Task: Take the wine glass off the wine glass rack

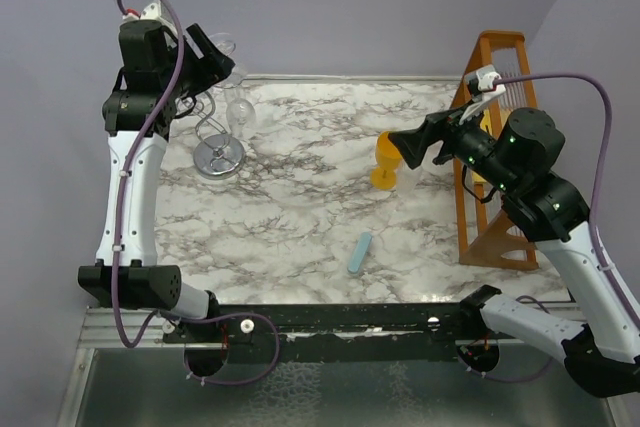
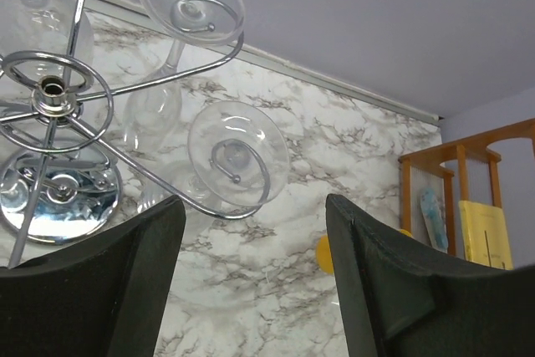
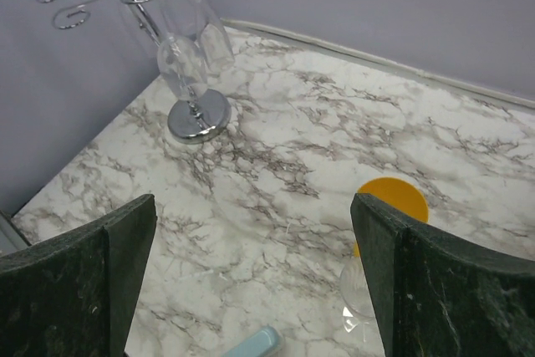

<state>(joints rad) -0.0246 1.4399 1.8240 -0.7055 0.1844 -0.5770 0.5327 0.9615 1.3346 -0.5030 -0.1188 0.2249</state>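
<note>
The silvery wire wine glass rack (image 1: 218, 152) stands at the far left of the marble table, with clear wine glasses hanging upside down from its looped arms. One wine glass (image 1: 240, 115) hangs on the side toward the table's middle. In the left wrist view the rack's hub (image 2: 52, 94) is at the left, and the round foot of the nearest wine glass (image 2: 238, 155) sits in a wire loop just ahead of the jaws. My left gripper (image 1: 224, 63) (image 2: 255, 232) is open and empty, raised beside the rack's top. My right gripper (image 1: 402, 147) (image 3: 253, 232) is open and empty over the right part of the table.
An orange goblet (image 1: 386, 159) (image 3: 391, 198) stands just under the right gripper. A tall orange wooden slatted rack (image 1: 493, 197) stands at the right edge. A small light-blue object (image 1: 360, 252) (image 3: 261, 344) lies near the front. A purple wall is close behind the wire rack.
</note>
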